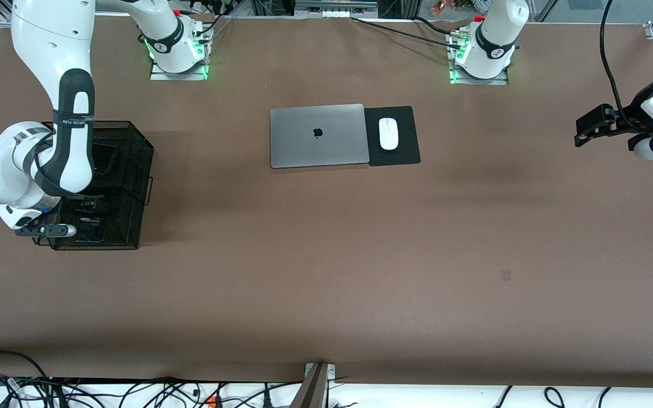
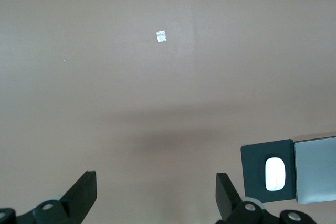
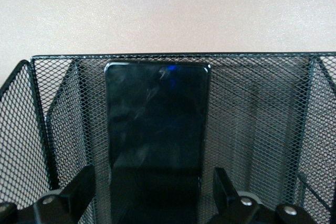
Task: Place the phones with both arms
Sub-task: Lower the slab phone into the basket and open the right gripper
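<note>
Basket [image 3: 262, 108] | black phone [image 3: 156, 129] inside | right end effector [image 3: 152, 192] open above

The light is bright and even. Soft dark shadows lie on the table [image 1: 326, 272]. Green lights glow at the arm bases.

Brown table [image 1: 326, 272] — silver laptop [image 1: 318, 136], black mouse pad [image 1: 393, 136] beside it — mesh basket [image 1: 128, 187] at the right arm's end.
</note>
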You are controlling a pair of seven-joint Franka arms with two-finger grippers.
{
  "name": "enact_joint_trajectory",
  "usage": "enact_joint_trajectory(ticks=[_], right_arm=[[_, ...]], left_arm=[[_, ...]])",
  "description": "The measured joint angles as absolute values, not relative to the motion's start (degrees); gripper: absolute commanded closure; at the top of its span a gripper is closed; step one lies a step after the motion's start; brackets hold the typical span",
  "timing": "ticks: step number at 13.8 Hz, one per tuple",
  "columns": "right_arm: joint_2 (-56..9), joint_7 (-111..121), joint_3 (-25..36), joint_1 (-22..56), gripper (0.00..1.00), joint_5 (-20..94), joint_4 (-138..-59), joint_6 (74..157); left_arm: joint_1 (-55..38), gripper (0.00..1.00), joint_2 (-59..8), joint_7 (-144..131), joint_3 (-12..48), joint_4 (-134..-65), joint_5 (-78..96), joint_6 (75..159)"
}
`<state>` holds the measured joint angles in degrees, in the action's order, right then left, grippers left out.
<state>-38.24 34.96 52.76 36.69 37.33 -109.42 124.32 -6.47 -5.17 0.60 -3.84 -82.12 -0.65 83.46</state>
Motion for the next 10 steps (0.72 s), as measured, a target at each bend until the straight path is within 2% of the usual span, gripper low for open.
enact_joint_trajectory(ticks=[7, 10], right_arm=[[-37.89, 35.19, 52.98, 36.62, 0.00, 37.36, -104.80, 124.16], [-37.84, 35.19, 53.44, 35.15, 0.00, 37.16, -99.61, 118.68]], left_arm=[[-6.46, 0.00, -5.17, 0.60, -3.84, -82.12, -0.65, 83.45], [-6.46, 0.00, -5.17, 0.60, -3.85, -82.12, -0.65, 83.45]])
